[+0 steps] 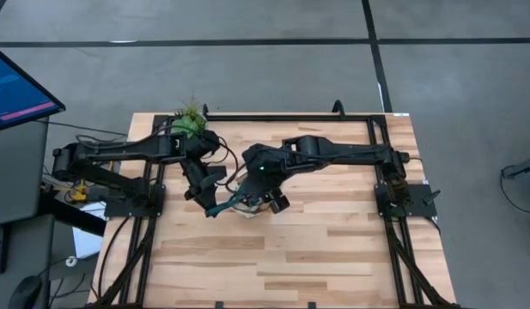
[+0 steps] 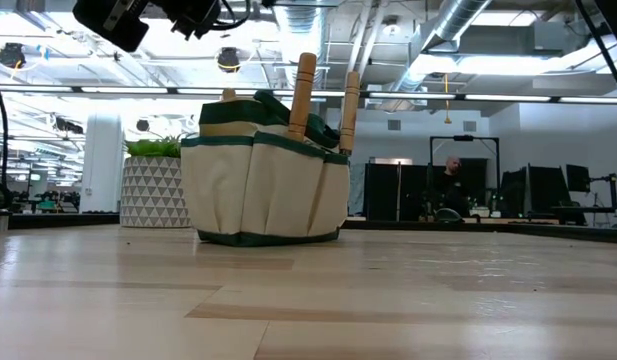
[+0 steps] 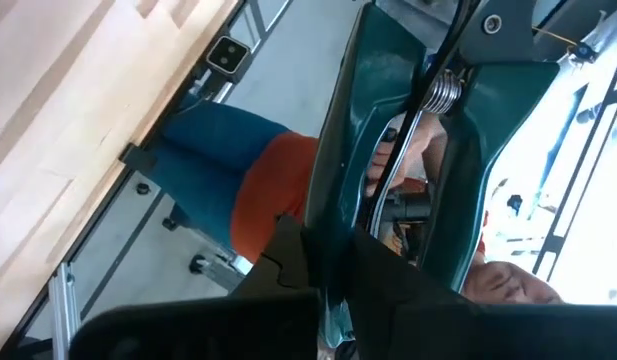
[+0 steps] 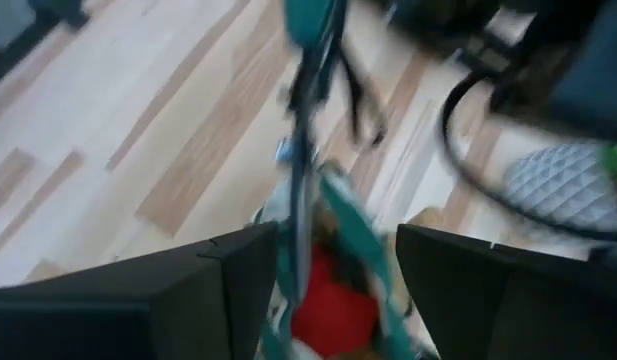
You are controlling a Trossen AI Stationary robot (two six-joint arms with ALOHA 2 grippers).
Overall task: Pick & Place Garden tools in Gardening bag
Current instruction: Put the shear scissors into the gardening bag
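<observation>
Two black jointed arms (image 1: 333,154) — looping black cables, green light.

overhead camera looks straight down on the whole wooden table (image 1: 316,249), taken from well above. low camera sits at tabletop height, facing level across to the gardening bag (image 2: 264,180) and the room behind. left wrist camera peers close past its jaws at teal pruning shears (image 3: 388,150) between them. right wrist camera looks down between its jaws at the same shears and table.
</observation>
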